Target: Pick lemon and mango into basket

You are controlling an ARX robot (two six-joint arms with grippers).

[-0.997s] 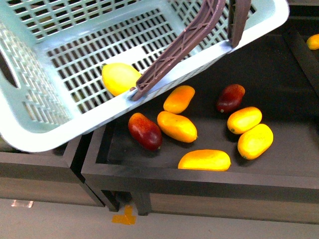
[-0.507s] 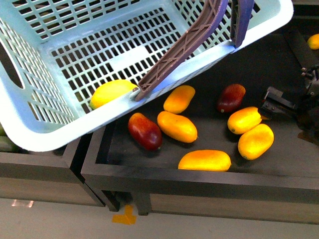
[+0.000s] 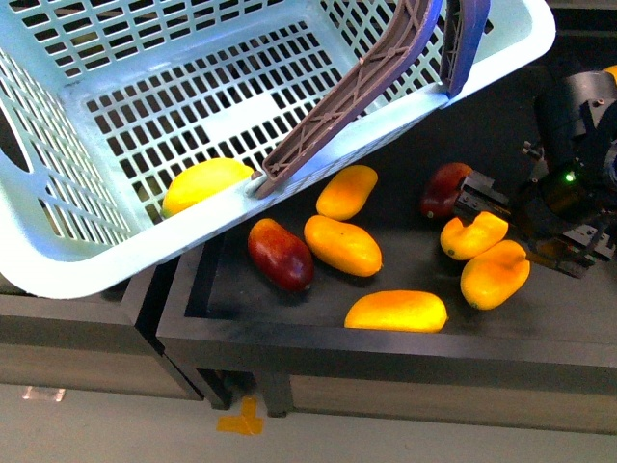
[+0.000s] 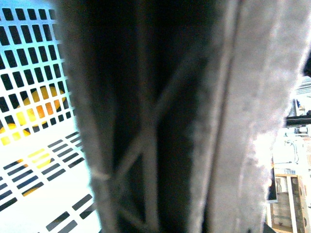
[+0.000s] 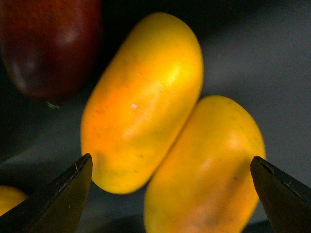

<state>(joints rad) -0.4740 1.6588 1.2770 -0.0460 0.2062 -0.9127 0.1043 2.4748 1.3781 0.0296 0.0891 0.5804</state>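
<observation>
Now your basket [image 3: 116,258] has barely shifted. The right fingers [image 5: 53,199] have just arrived, spread wide above the mango [image 3: 495,275], which still lies in the tray [image 3: 386,349]. The lemon [image 3: 204,183] sits inside the basket. I cannot tell about your left fingers.

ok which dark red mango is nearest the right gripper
The right-hand dark red mango, beside the right gripper; the other dark red mango lies by the turquoise plastic basket.

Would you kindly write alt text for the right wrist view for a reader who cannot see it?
Two yellow-orange mangoes lie touching side by side on a dark surface, framed by the right arm's spread fingers. A dark red mango lies beside them.
</observation>
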